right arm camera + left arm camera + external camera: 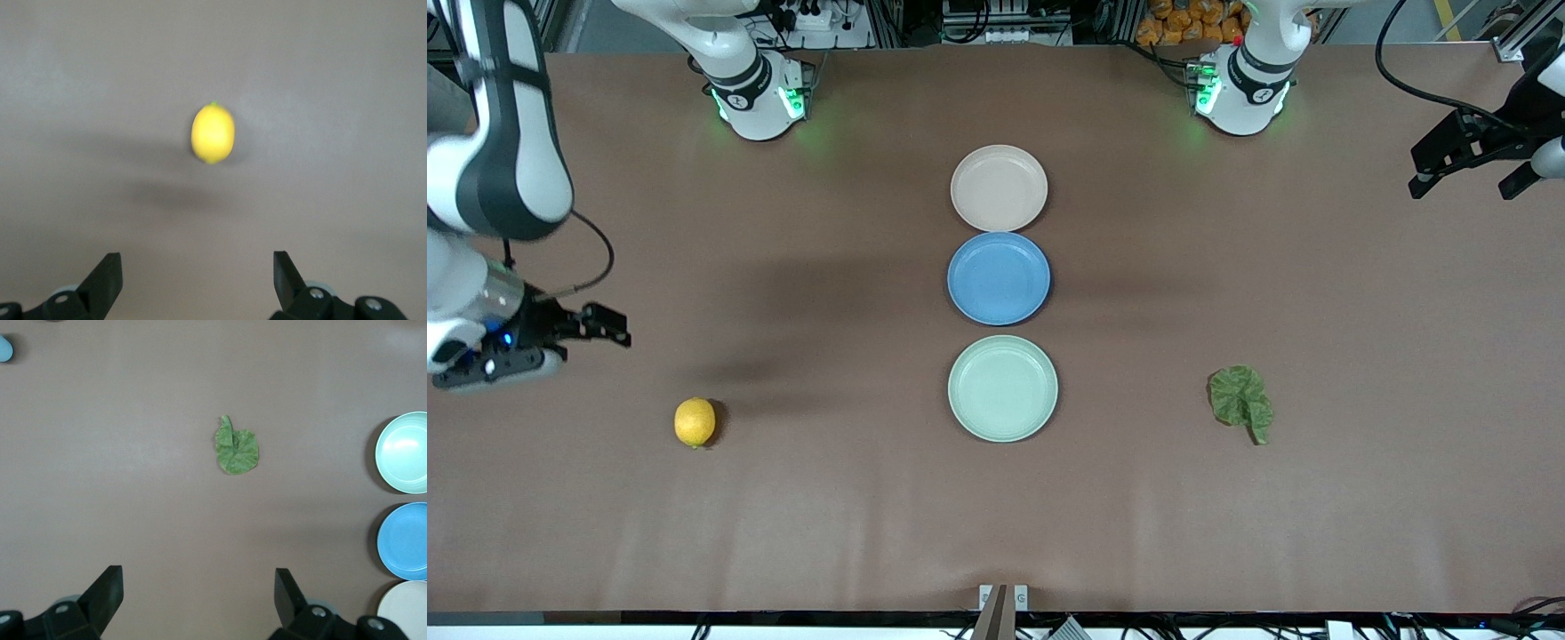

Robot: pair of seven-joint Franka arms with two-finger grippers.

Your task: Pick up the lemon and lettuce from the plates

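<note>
Lemon (695,422) and lettuce leaf (1241,402) both on bare table, not on any plate. Beige plate (999,188), blue plate (999,278), mint plate (1002,388) all bare.

Right gripper (583,333) released, jaws wide, up in air at right arm's end; lemon ahead of fingers, well apart. Left gripper (1467,164) released, high at left arm's end; lettuce ahead, well apart.

Risks: lemon likely to roll if nudged off-centre; flat thin leaf likely to slip from pinch, fingertips scraping table.
</note>
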